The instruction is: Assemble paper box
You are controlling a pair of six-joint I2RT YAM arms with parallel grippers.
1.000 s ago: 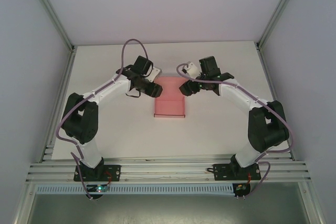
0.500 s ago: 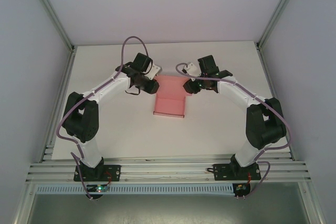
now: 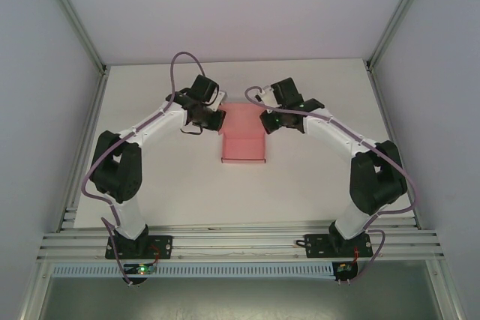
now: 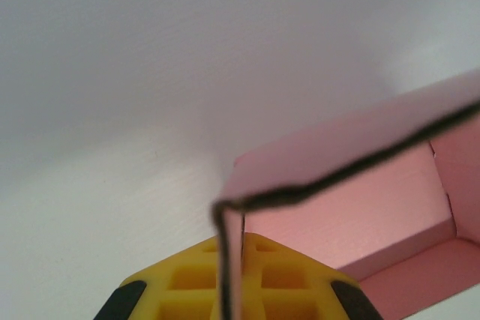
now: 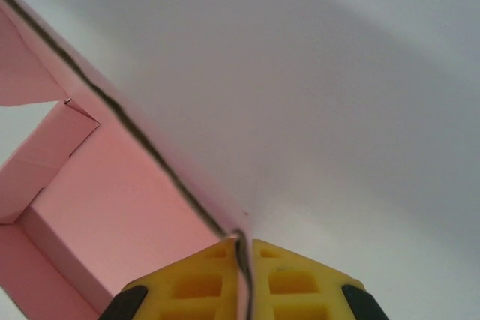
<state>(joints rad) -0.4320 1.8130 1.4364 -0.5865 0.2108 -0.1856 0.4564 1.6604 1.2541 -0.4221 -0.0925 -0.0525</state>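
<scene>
pink paper box [image 3: 243,134] sat half-formed on the white surface [image 3: 300,177], out between the two arms. left hand [image 3: 216,121] was clenched on its lid's left side flap, right hand [image 3: 266,121] on the lid's right side flap, each card edge pinched between yellow pads [image 4: 187,290].

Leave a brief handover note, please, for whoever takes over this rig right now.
Left gripper: shut on the paper box, with the edge of the lid's left side flap pinched between its pads.
Right gripper: shut on the lid's opposite side flap in the same way.
Box: at the middle of the table, between the two grippers, open on top.
Done: side walls are raised, so the inside looks like a tray.
Left: probably folding and tucking the remaining flaps and closing it.
</scene>
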